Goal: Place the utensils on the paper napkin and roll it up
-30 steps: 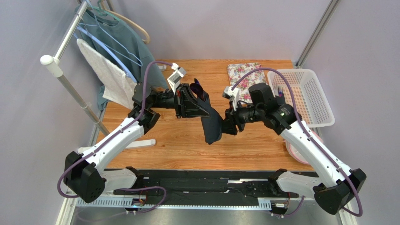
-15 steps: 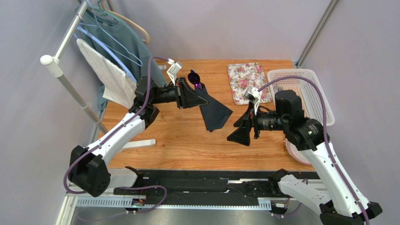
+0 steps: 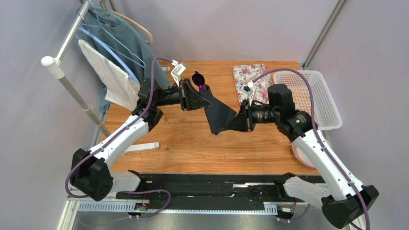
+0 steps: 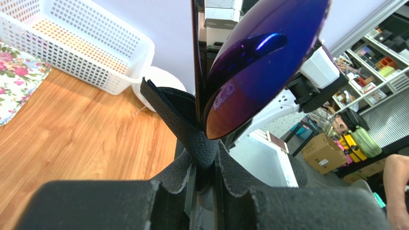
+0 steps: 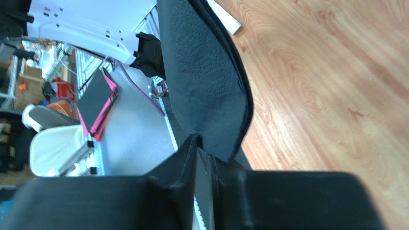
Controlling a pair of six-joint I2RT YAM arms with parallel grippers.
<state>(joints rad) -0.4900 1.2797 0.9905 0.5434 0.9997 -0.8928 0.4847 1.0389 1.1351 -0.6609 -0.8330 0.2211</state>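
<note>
Overhead: the right gripper [image 3: 238,123], spread and apart half a second ago, has returned and clamped the free end of the paper napkin [image 3: 222,115] held by the left gripper [image 3: 207,100]. Left wrist: jaws pinch napkin and spoon [image 4: 261,62], bowl just beyond the fingertips. Right wrist: napkin edge clenched, so rolling can likely resume.

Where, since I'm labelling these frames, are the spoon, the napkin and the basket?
spoon [image 3: 198,77]: top view, on its round bowl.
napkin [image 3: 221,115]: top view, middle of the sheet hanging between the grippers.
basket [image 3: 329,98]: top view, on its right wall.
</note>
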